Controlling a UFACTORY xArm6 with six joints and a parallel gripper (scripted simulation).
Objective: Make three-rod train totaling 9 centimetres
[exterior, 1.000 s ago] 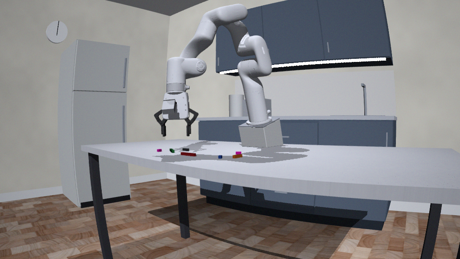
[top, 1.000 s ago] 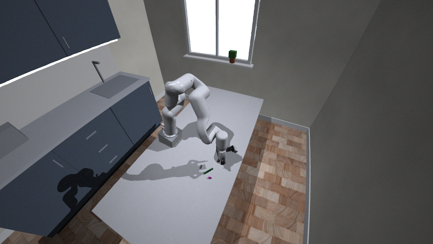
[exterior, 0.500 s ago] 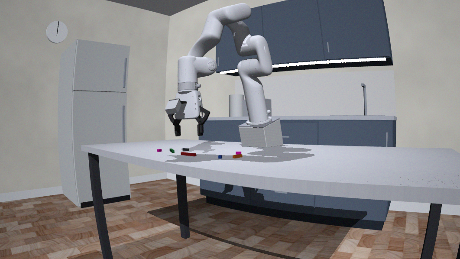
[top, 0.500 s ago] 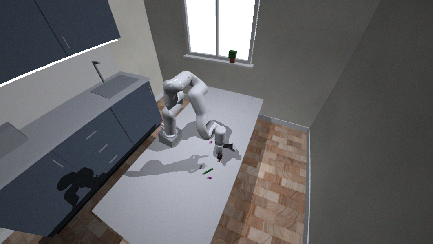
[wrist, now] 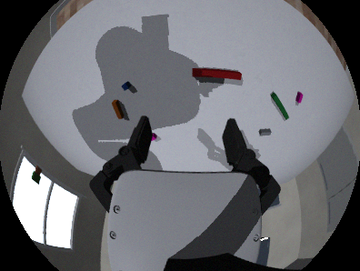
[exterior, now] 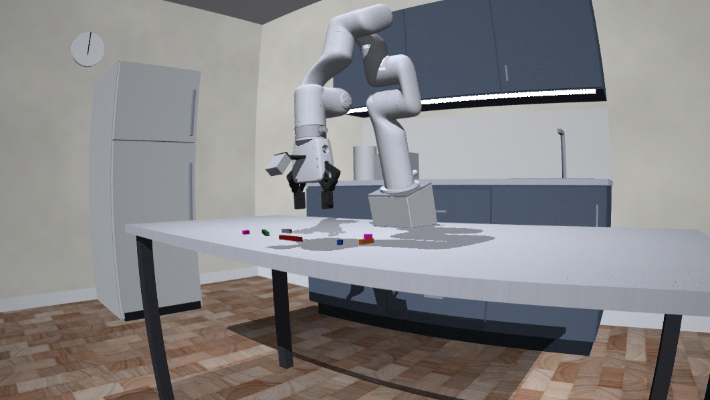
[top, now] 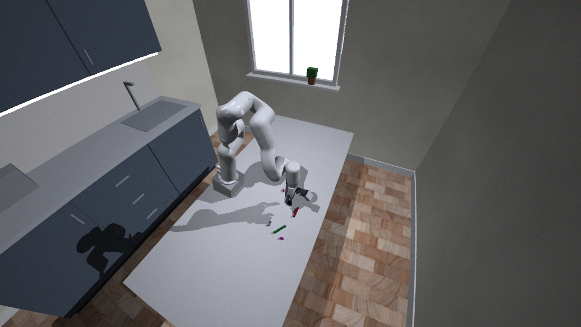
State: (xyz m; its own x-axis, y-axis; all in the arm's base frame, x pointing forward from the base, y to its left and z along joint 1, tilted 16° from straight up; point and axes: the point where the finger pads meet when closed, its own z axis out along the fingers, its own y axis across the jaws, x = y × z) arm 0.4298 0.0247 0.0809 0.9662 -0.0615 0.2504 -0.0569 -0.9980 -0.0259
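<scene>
Pale tabletop (top: 227, 260) (exterior: 497, 258) (wrist: 255, 41) below; end effector (top: 295, 196) (exterior: 313, 199) (wrist: 187, 125) fully spread, gripping nothing; red rod (top: 296, 211) (exterior: 290, 238) (wrist: 216, 74) lies beneath it, ahead of the fingertips in the wrist view.

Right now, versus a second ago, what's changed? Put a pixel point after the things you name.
The open pincer (top: 289, 199) (exterior: 313, 207) (wrist: 187, 125) moved from above the red rod (top: 296, 211) (exterior: 290, 237) (wrist: 217, 74) toward the window (top: 271, 36) (wrist: 32, 195), turning at the wrist. Nothing gripped or released. The rods in view stayed put.
</scene>
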